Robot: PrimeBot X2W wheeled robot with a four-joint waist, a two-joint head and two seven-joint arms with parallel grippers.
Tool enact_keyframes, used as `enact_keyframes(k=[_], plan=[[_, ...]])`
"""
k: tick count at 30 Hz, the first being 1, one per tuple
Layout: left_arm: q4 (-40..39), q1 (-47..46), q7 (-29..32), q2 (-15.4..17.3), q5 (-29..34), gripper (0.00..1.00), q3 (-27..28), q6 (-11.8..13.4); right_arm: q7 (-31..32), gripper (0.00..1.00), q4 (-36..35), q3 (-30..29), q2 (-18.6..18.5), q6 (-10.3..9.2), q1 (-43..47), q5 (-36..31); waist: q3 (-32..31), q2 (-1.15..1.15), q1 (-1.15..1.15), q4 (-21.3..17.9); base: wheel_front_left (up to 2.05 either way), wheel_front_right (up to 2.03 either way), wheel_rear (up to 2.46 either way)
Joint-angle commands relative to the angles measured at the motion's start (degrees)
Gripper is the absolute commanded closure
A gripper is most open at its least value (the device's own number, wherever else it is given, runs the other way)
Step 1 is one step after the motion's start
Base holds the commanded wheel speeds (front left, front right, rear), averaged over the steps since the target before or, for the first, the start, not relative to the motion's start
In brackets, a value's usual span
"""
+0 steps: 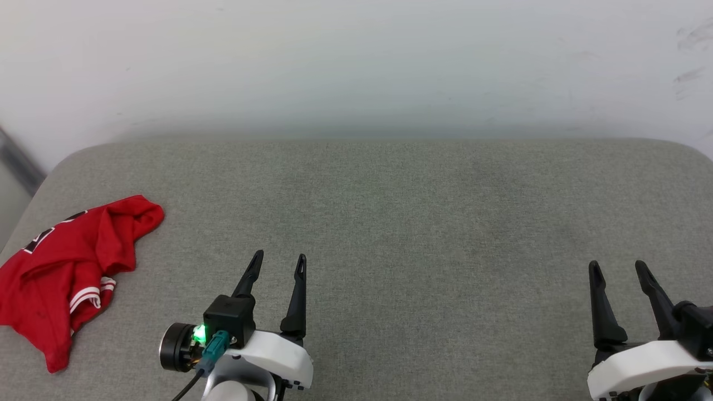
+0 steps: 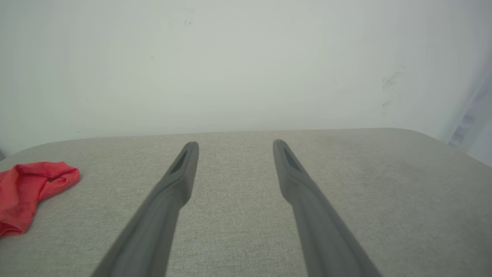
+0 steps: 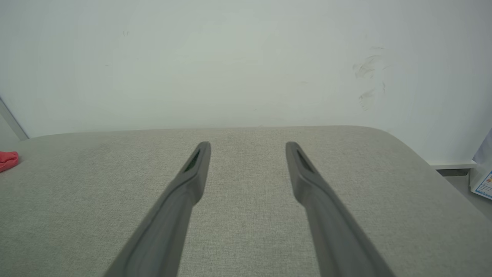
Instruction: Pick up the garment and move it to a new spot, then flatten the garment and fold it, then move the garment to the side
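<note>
The garment is a red shirt with white-and-red striped trim, crumpled in a heap at the left edge of the grey padded surface. Its red cloth also appears at the left of the left wrist view, and a small corner at the far left of the right wrist view. My left gripper is open near the front, to the right of the garment and apart from it, with nothing between its fingers. My right gripper stands open and empty at the front right.
A white wall rises just behind the grey surface, scuffed at the right. The surface has rounded far corners. Beyond its right edge there is floor with a small white printed object.
</note>
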Motion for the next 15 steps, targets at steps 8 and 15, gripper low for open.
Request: enact_keyframes(k=[8,15], plan=[[0.41,-0.69,-1.19,0.14,3.06,0.00,-0.90,0.80,-0.73,0.00,0.08,-0.41,0.02,-0.02,0.69,-2.17,-0.06,0.00,0.00,0.18,0.00,0.00,0.00],[0.67,-0.63,-1.07,0.14,2.49,0.00,-0.71,0.84,-0.88,0.00,0.71,-0.33,0.02,-0.02,0.35,-1.47,-0.03,0.00,0.00,0.32,0.00,0.00,0.00]])
